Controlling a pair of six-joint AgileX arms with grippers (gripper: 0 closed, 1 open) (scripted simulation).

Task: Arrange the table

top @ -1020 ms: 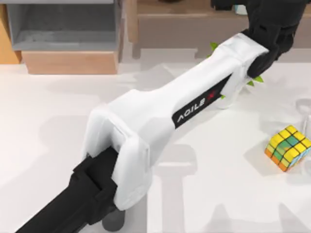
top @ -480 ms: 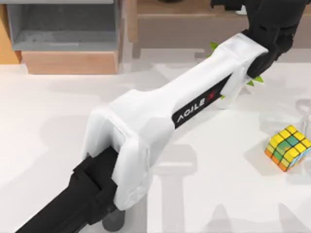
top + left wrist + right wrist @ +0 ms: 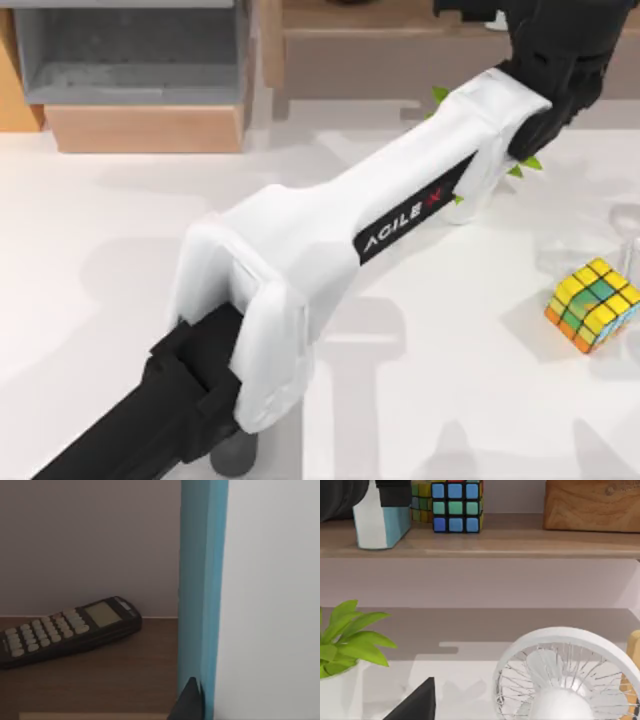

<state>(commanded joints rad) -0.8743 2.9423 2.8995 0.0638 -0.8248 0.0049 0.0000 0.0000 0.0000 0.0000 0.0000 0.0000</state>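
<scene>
Top view first: what is closest to us?

The big white surface (image 3: 100, 260). It spreads out under the long left arm. A colour cube (image 3: 592, 305) sits on it at the right side. A green plant (image 3: 345, 640) and a white fan (image 3: 565, 680) stand on it further back.

And behind those?

The wooden shelf (image 3: 520, 535), higher than the surface. A second cube (image 3: 455, 505) and a calculator (image 3: 70, 630) lie on it.

Where are the left fingers (image 3: 395, 492)?

Up at the shelf, far right. They are pinching the top of a blue and white box (image 3: 380, 525). The box stands tall, long side up, and seems to rest on the shelf.

Which arm is nearer to the box?

The left one, since it holds it. The right arm waits low by the plant and fan.

So where is the surface from the fingers?

Down below, and toward us. I think the box's next move hangs on that.
</scene>
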